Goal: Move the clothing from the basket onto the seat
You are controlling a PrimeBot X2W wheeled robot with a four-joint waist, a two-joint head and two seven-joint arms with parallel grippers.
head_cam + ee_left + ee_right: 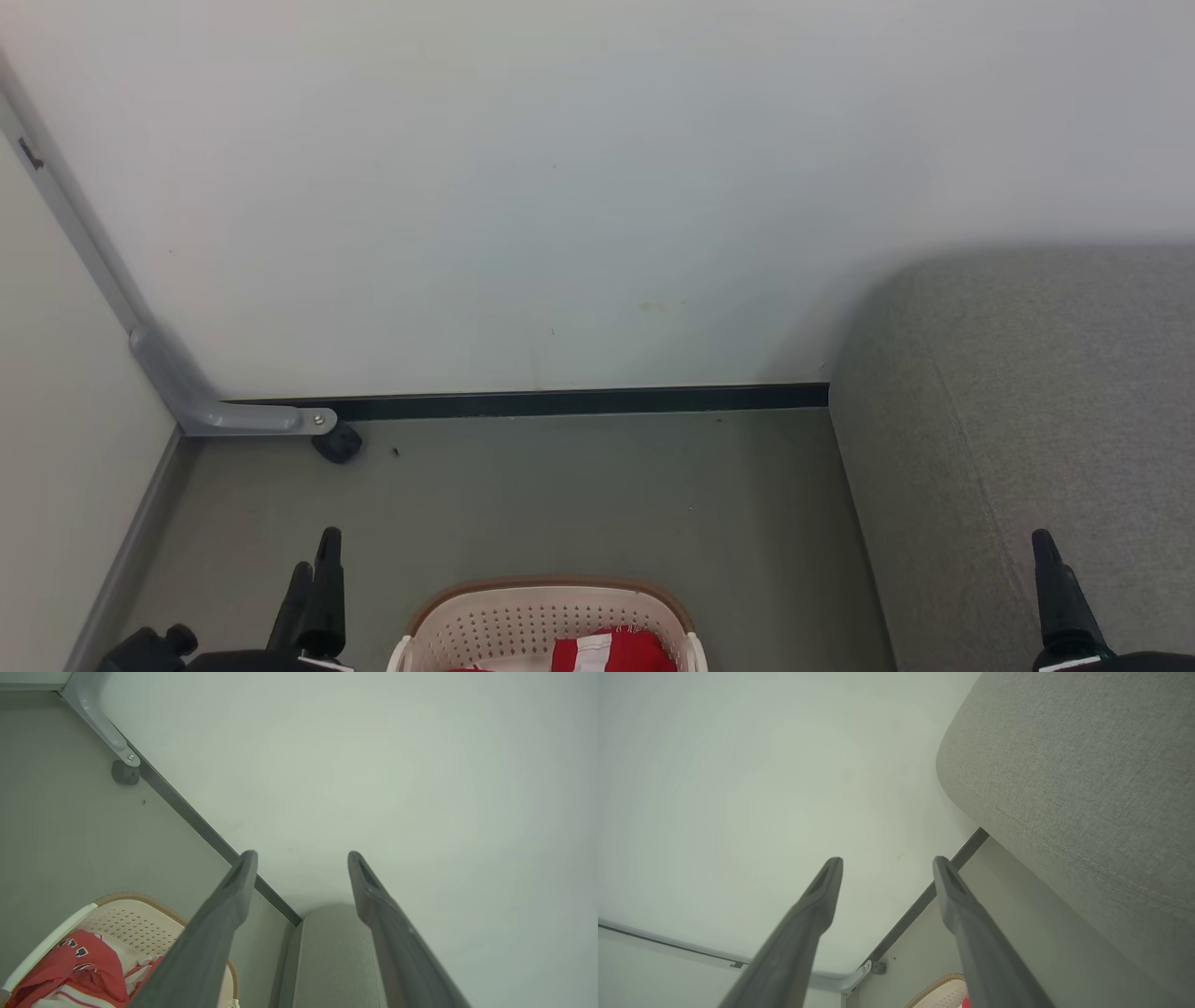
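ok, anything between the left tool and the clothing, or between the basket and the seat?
Nothing visible. The left tool is open, beside the basket on its left; the clothing lies uncovered in the basket. Just floor separates the basket from the seat on the right.

Wide-apart fingers (219, 919): left gripper (302, 856), right gripper (887, 861)

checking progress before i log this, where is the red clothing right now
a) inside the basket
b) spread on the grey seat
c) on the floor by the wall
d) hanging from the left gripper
a: the red clothing lies inside the basket, and the visible part of the seat has nothing red on it.
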